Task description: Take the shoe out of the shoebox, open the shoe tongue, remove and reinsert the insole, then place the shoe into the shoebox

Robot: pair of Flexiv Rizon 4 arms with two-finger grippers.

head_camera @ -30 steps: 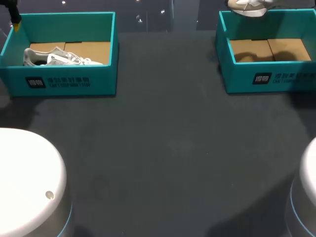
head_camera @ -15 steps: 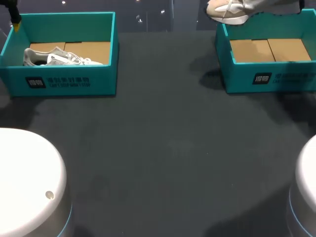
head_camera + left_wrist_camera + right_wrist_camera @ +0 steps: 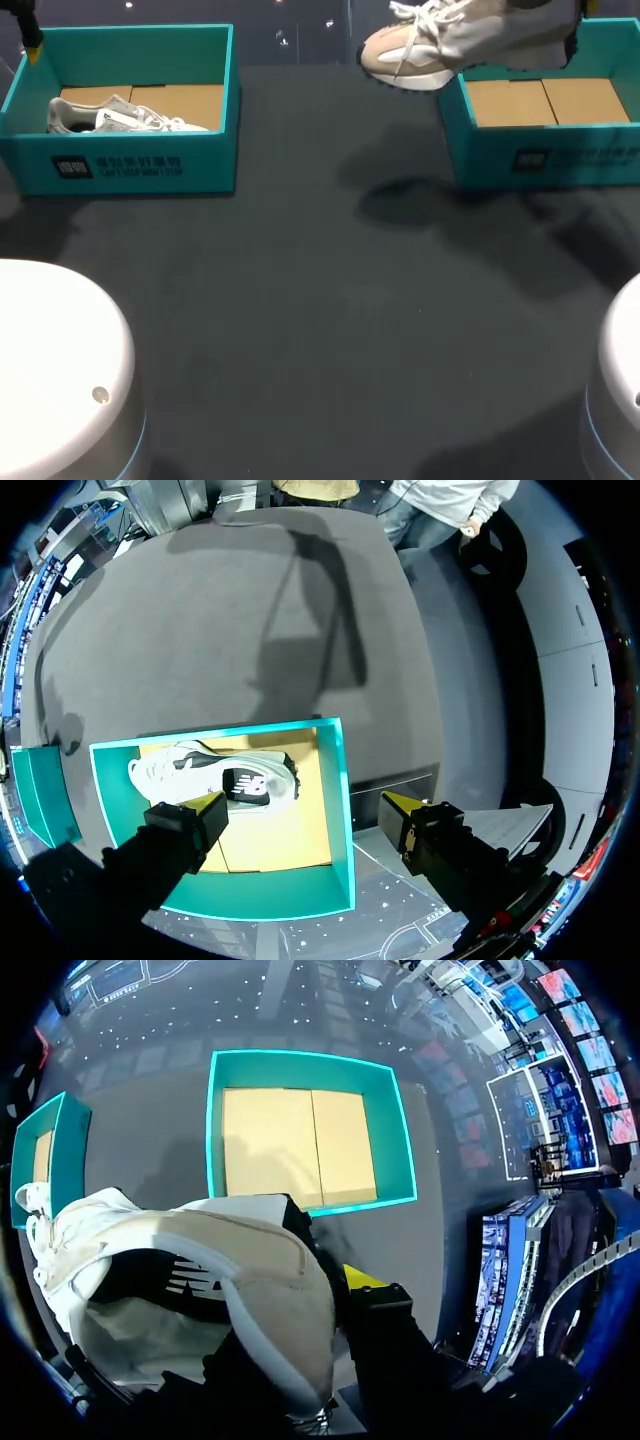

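Right hand (image 3: 335, 1295) clamped on the beige shoe (image 3: 450, 40) at its heel, holding it aloft at upper right of the frame. Toe juts past the empty right shoebox (image 3: 545, 160), likely bound for open tabletop (image 3: 330, 300). Left hand (image 3: 300, 805) spread wide, gripping nothing, above the left shoebox (image 3: 130, 165), which holds a white shoe (image 3: 120, 115).

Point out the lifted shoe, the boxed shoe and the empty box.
lifted shoe (image 3: 462, 45): head view, its beige side.
boxed shoe (image 3: 120, 118): head view, its middle.
empty box (image 3: 480, 160): head view, its front wall.
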